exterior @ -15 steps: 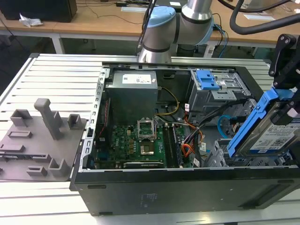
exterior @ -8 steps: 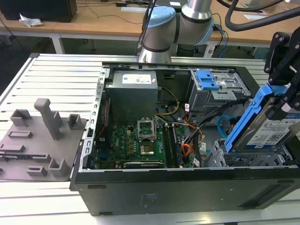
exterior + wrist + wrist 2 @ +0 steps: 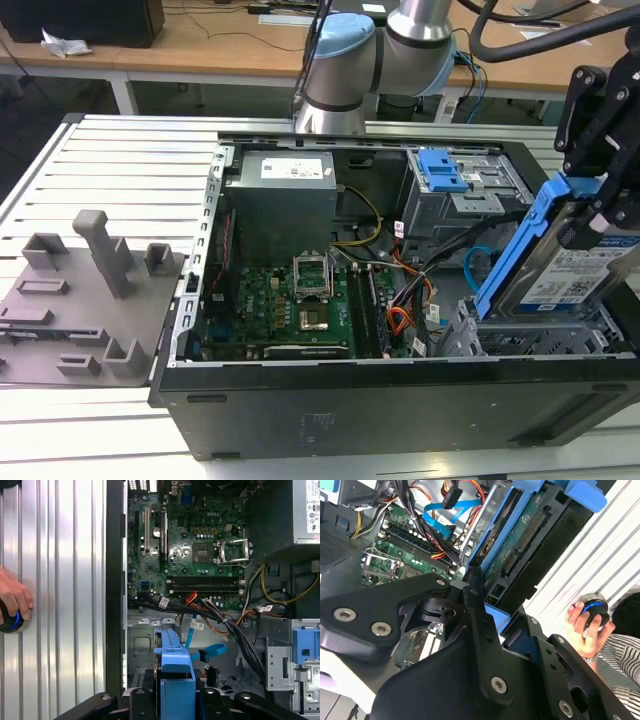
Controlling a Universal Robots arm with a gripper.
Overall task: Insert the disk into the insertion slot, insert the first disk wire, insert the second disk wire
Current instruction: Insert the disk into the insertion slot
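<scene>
My slatted metal table (image 3: 130, 160) carries the open computer case (image 3: 380, 410), a grey moulded fixture (image 3: 90, 300) just beside it.

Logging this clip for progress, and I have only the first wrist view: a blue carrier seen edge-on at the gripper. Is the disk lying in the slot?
Observer: No. In the exterior view the disk stands steeply tilted, its lower end at the insertion slot and its upper end raised well above it.
Operator: Does the gripper have hold of it?
Observer: Yes. In the exterior view the gripper is clamped on the raised end.
Operator: Which face is uppermost?
Observer: The white-labelled face, as the exterior view shows.
</scene>
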